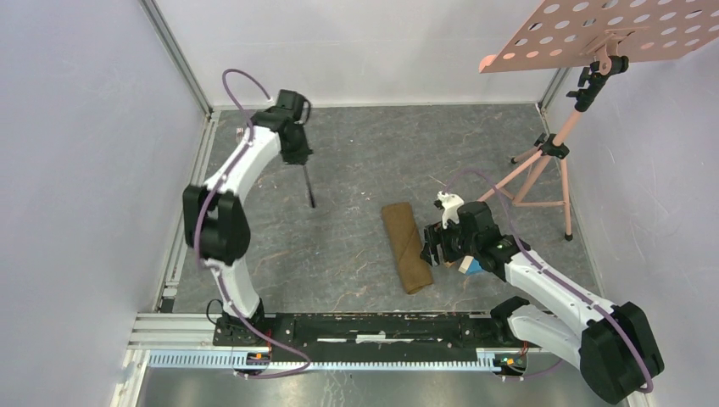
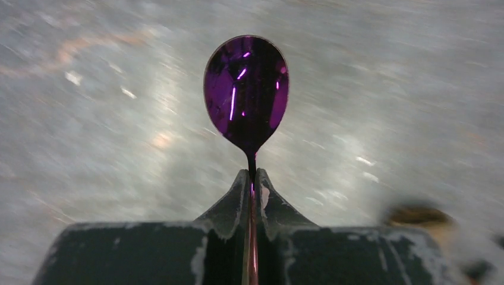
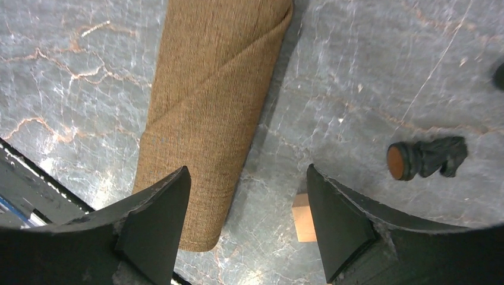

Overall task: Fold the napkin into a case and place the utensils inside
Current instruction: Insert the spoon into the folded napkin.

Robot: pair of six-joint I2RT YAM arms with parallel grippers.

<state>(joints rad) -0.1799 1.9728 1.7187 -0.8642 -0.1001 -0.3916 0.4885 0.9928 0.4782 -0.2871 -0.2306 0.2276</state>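
Note:
The napkin lies folded as a long narrow brown case point(image 1: 406, 247) in the middle of the table, also filling the upper left of the right wrist view point(image 3: 208, 113). My left gripper point(image 1: 302, 163) is raised at the far left, shut on the thin dark handle of the spoon point(image 1: 309, 188). Its purple bowl point(image 2: 246, 89) sticks out beyond the closed fingertips point(image 2: 240, 185). The table behind it is blurred. My right gripper point(image 1: 431, 246) hovers open just right of the case, its left finger point(image 3: 159, 217) over the case's near end. Nothing is between its fingers.
A wooden block point(image 3: 304, 217) and a blue block point(image 1: 471, 268) lie under my right wrist, right of the case. A pink tripod stand point(image 1: 547, 161) with a perforated board point(image 1: 610, 30) stands at the back right, one rubber foot point(image 3: 425, 157) close by. Walls enclose the table.

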